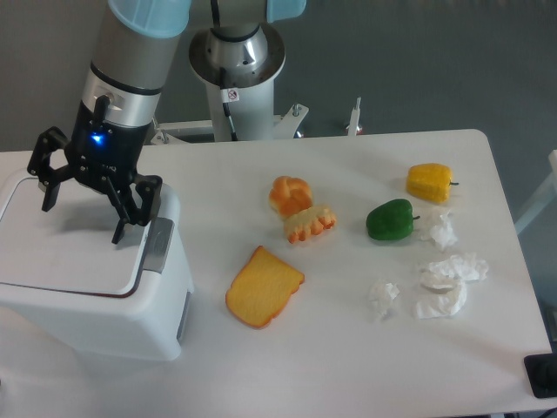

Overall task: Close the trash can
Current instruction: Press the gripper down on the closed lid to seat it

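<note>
The trash can (96, 305) is a large white boxy bin at the table's left front. Its flat white lid (70, 252) lies down over the top, and a grey latch tab (157, 247) sits at the lid's right edge. My gripper (80, 222) hangs just above the lid, near its back. Its black fingers (120, 228) are spread wide with nothing between them. Whether the fingertips touch the lid I cannot tell.
Right of the bin lie a slice of toast (264, 286), a croissant (291, 193), a yellowish pastry (310, 223), a green pepper (390, 219) and a yellow pepper (430, 182). Crumpled white tissues (446, 283) are scattered at the right. The robot base (236, 78) stands behind.
</note>
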